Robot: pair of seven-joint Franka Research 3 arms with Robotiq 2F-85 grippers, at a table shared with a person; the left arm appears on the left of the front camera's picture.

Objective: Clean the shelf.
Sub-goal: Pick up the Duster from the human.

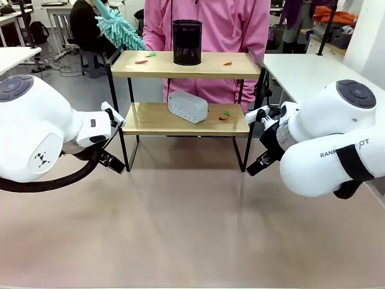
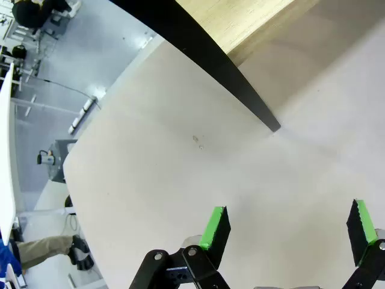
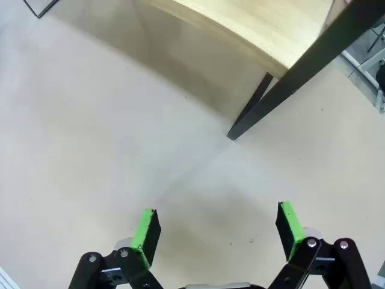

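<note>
The jaws of both grippers stand wide open and hold nothing. The left gripper (image 2: 289, 227) hangs over bare tabletop (image 1: 192, 229) near the shelf's front left leg (image 2: 240, 90), and the right gripper (image 3: 218, 232) does the same near the front right leg (image 3: 289, 84).

The shelf (image 1: 180, 73) stands upright on its four slim black legs at the far middle of the tan tabletop, between the two grippers. Its long axis runs left to right across the front view, with one long edge facing the robot and the other facing a person in a pink top (image 1: 207, 24) just behind it.

It has two light wooden boards, one above the other, in a thin black frame. The upper board carries a black mesh cup (image 1: 187, 42) near its middle and small coloured scraps (image 1: 141, 61) on either side of the cup. The lower board carries a white box (image 1: 187, 106), set at a slant, and more scraps (image 1: 225, 115) to its right. A turquoise duster (image 1: 117, 27) hangs above the shelf's far left corner.
</note>
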